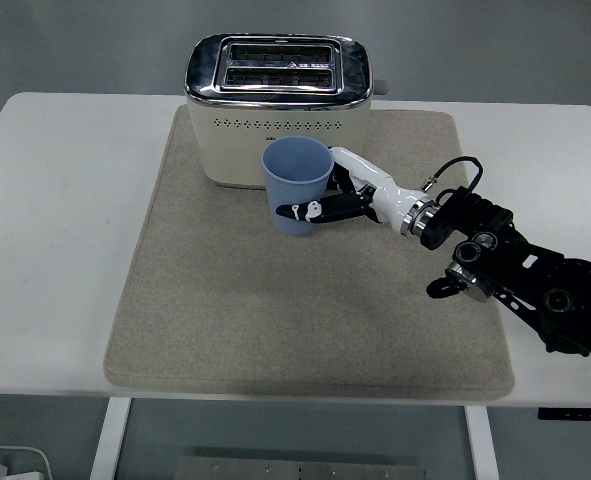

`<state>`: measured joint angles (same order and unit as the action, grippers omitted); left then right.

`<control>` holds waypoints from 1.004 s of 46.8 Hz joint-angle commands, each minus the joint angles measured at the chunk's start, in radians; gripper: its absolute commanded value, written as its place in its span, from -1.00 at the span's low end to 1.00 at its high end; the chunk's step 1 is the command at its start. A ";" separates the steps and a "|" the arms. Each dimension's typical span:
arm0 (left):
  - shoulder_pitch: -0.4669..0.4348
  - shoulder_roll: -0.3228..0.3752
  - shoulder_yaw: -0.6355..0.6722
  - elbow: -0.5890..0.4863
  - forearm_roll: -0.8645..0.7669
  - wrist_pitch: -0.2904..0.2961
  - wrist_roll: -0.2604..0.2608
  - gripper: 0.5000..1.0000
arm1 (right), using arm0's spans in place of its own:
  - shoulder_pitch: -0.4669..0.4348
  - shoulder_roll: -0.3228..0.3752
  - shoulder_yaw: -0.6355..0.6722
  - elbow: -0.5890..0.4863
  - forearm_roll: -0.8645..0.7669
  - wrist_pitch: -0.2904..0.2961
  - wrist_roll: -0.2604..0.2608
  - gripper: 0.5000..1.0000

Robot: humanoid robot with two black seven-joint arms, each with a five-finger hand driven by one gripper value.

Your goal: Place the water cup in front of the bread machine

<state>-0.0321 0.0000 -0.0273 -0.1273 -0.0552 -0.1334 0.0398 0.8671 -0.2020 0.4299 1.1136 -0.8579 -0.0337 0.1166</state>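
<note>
The right hand's fingers (310, 211) wrap closed around the blue water cup (296, 186), just before the bread machine (278, 110); releasing it tilted risks toppling it.

A toaster (278, 110) blocks the desk's (55, 250) far edge at the middle. Just before it, a blue cup (296, 186) and your right hand (347, 198) fill the gap. The mat's (275, 320) near half and the desk's left side give you open passage.
</note>
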 commanded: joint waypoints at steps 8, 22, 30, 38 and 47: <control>0.000 0.000 0.000 0.000 0.000 0.000 0.000 0.99 | 0.026 0.064 -0.079 -0.064 -0.062 -0.029 0.048 -1.00; 0.000 0.000 0.000 0.000 0.002 0.000 0.000 0.99 | 0.035 0.108 -0.082 -0.152 -0.072 -0.031 0.048 -1.00; 0.000 0.000 0.000 0.000 0.000 0.000 0.000 0.99 | 0.039 0.110 -0.080 -0.158 -0.072 -0.045 0.048 -1.00; 0.000 0.000 0.000 0.000 0.000 0.000 -0.001 0.99 | 0.039 0.113 -0.077 -0.158 -0.070 -0.046 0.048 -1.00; 0.000 0.000 0.000 0.000 0.000 0.000 0.000 0.99 | 0.039 0.122 -0.076 -0.158 -0.067 -0.048 0.046 -1.00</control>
<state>-0.0322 0.0000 -0.0276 -0.1273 -0.0549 -0.1335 0.0398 0.9066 -0.0805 0.3544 0.9558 -0.9256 -0.0813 0.1643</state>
